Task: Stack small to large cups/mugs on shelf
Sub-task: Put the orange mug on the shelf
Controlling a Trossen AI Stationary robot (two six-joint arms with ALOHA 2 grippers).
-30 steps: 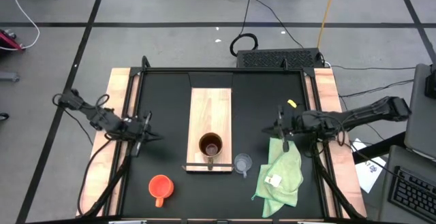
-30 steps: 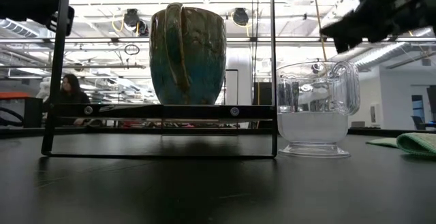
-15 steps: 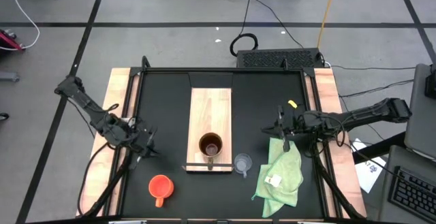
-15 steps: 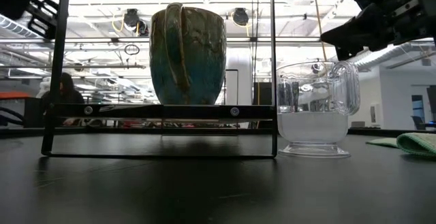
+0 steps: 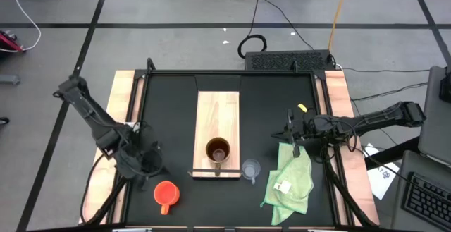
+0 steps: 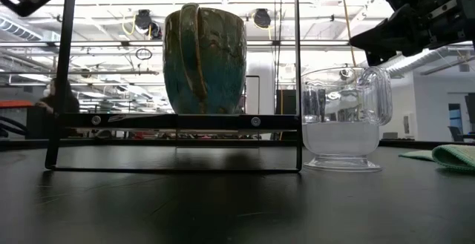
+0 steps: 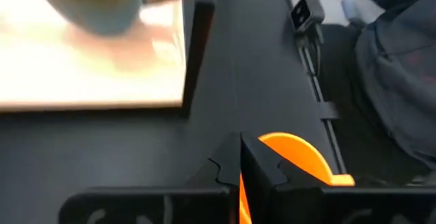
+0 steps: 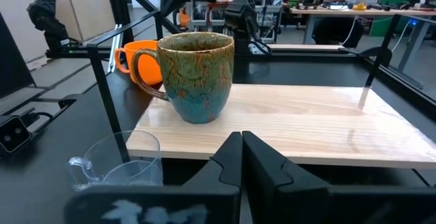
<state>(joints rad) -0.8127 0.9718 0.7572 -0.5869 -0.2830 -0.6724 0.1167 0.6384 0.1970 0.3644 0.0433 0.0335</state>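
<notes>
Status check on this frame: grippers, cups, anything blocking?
Left gripper shut, empty, above orange-red mug. Right gripper shut, empty, over light green cloth. Brown glazed mug on light-wood shelf board; clear glass cup beside it. Nothing blocking.

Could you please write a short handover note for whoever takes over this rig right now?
Left gripper: empty, fingers close together, just above the orange mug at the table's front left.
Right gripper: shut, empty, waiting above the green cloth.
Brown mug: upright on the shelf, near its dark strip.
Glass cup: on the table beside the shelf's front right corner.
Done: brown mug placed.
Left: orange mug, then glass cup.
</notes>
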